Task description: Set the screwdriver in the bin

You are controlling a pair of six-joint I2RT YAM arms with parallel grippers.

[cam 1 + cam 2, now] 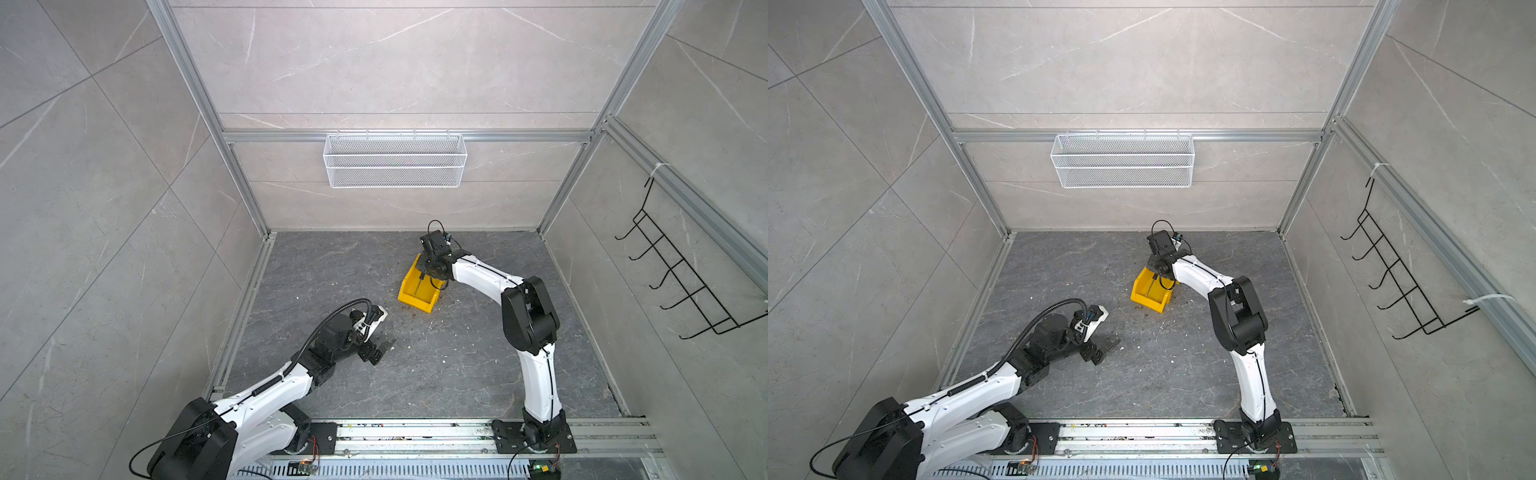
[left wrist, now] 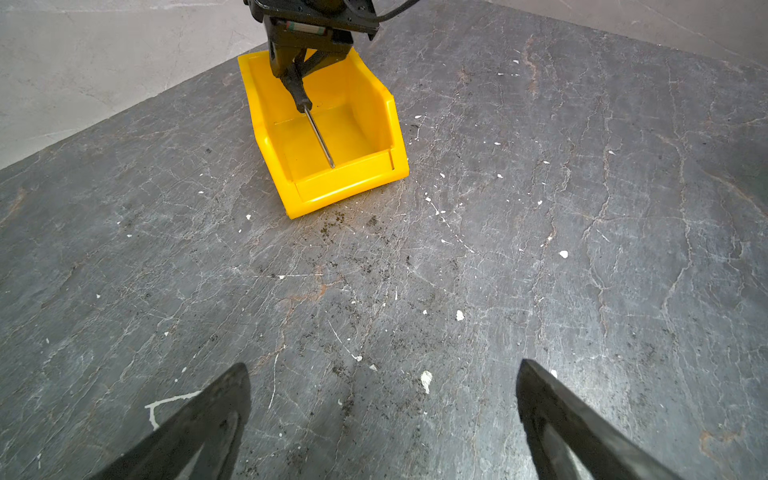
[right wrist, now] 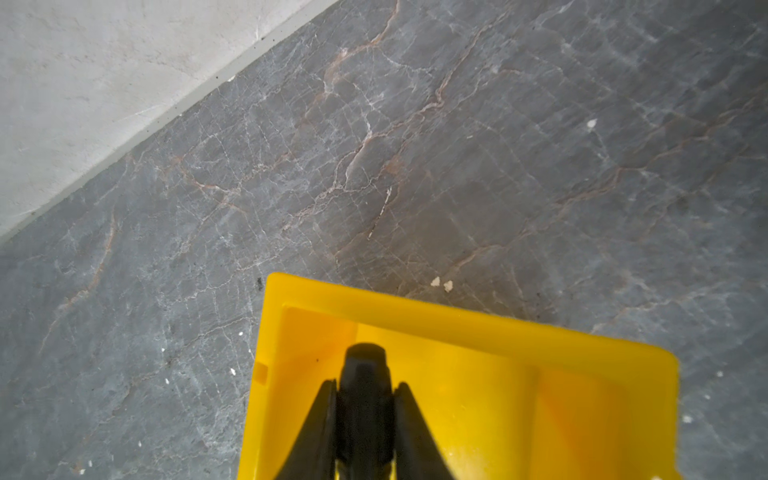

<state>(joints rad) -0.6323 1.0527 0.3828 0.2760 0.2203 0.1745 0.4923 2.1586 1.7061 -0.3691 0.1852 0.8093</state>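
Fingers [image 3: 316, 432] of the right gripper [image 3: 365, 384] clasped the small black-handled, silver-shafted screwdriver [image 2: 297, 93], tilted tip-down inside the bright yellow plastic bin [image 2: 349, 183], seemingly poised for release; the left gripper [image 2: 382, 365] gaped empty.

A white wire mesh basket [image 1: 395, 160] hangs from an aluminium rail [image 1: 270, 136] on the back wall, well beyond and above the right pincer [image 1: 424, 270]. A black wire hook rack [image 1: 681, 282] hangs far to that pincer's right. White specks [image 2: 426, 380] dot the dark stone floor [image 1: 457, 374] beneath it.
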